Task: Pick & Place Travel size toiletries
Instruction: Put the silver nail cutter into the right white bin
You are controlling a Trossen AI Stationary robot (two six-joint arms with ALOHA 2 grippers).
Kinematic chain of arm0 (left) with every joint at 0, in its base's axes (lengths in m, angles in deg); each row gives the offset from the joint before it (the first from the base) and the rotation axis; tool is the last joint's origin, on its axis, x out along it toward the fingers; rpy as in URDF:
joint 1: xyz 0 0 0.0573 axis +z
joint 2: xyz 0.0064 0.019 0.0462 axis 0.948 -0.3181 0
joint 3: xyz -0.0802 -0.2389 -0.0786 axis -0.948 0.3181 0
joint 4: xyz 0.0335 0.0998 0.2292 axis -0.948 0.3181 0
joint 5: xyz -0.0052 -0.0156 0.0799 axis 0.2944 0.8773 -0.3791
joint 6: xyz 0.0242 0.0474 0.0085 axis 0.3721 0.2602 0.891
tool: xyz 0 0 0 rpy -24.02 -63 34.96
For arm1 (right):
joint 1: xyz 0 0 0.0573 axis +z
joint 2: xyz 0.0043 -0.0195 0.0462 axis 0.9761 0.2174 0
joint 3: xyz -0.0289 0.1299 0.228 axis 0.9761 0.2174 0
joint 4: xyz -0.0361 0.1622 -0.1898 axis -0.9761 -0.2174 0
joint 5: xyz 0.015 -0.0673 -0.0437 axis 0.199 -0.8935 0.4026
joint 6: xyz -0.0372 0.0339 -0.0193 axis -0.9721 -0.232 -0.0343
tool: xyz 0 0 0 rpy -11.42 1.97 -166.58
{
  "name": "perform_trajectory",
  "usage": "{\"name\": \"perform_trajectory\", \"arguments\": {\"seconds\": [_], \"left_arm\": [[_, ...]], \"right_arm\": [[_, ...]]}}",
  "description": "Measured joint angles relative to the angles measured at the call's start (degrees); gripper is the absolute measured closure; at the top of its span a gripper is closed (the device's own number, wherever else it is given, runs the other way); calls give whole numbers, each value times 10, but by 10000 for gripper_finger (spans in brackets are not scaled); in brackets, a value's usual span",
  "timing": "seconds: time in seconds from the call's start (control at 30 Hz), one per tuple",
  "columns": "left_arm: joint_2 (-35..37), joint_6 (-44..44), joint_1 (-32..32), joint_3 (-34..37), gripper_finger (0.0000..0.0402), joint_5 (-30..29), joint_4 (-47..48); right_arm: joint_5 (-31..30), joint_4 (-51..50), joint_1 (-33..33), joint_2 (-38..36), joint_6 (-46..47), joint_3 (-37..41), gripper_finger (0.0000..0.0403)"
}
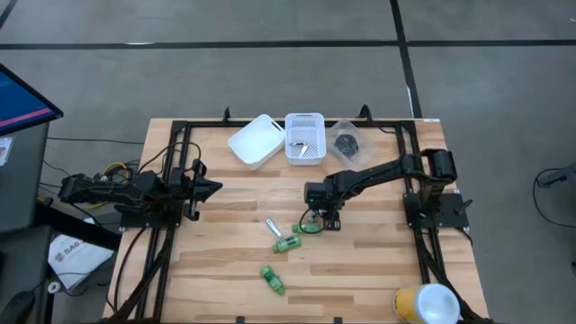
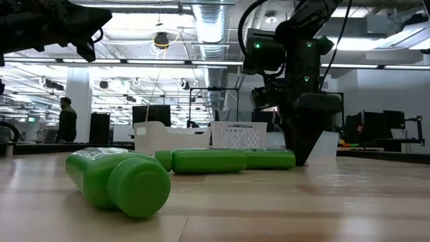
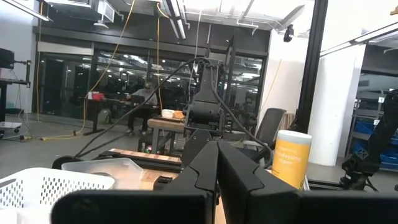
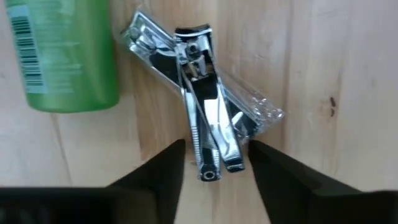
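My right gripper [image 1: 317, 219] points down at the table's middle, open. In the right wrist view its fingers stand on either side of the near end of a slim silvery metal item [image 4: 208, 118] that lies flat on the wood with a second silvery piece crossed under it. A green bottle [image 4: 65, 56] lies right beside them. Two more green bottles [image 1: 286, 244] [image 1: 273, 279] and a silvery item [image 1: 270, 226] lie nearer the near edge. My left gripper [image 1: 211, 189] waits shut at the table's left, off the surface.
At the far edge stand a tilted white bin [image 1: 256, 139], a white perforated basket [image 1: 304, 137] and a clear tub [image 1: 346, 141] with dark items. A yellow and white container [image 1: 427, 304] sits at the near right corner. Black frame rails run down both sides.
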Motion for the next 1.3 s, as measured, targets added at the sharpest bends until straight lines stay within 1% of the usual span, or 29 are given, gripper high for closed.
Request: {"name": "perform_trajectory", "arguments": {"seconds": [0.17, 0.27, 0.43, 0.57, 0.87, 0.97, 1.1, 1.2, 1.3], "left_arm": [[0, 0, 0, 0, 400, 0, 0], [0, 0, 0, 0, 400, 0, 0], [0, 0, 0, 0, 400, 0, 0], [0, 0, 0, 0, 400, 0, 0], [0, 0, 0, 0, 400, 0, 0], [0, 0, 0, 0, 400, 0, 0], [0, 0, 0, 0, 400, 0, 0], [0, 0, 0, 0, 400, 0, 0], [0, 0, 0, 0, 400, 0, 0]], "right_arm": [[0, 0, -1, 2, 0, 0, 311], [5, 0, 0, 2, 0, 0, 340], [6, -5, 0, 1, 0, -1, 342], [7, -28, 1, -15, 0, 3, 342], [8, -45, -16, -126, 6, -7, 342], [4, -20, -37, -157, 14, -29, 342], [1, 8, -79, -167, 10, -77, 342], [-16, 12, -115, -149, -4, -130, 342], [-26, 10, -155, -111, -10, -190, 342]]}}
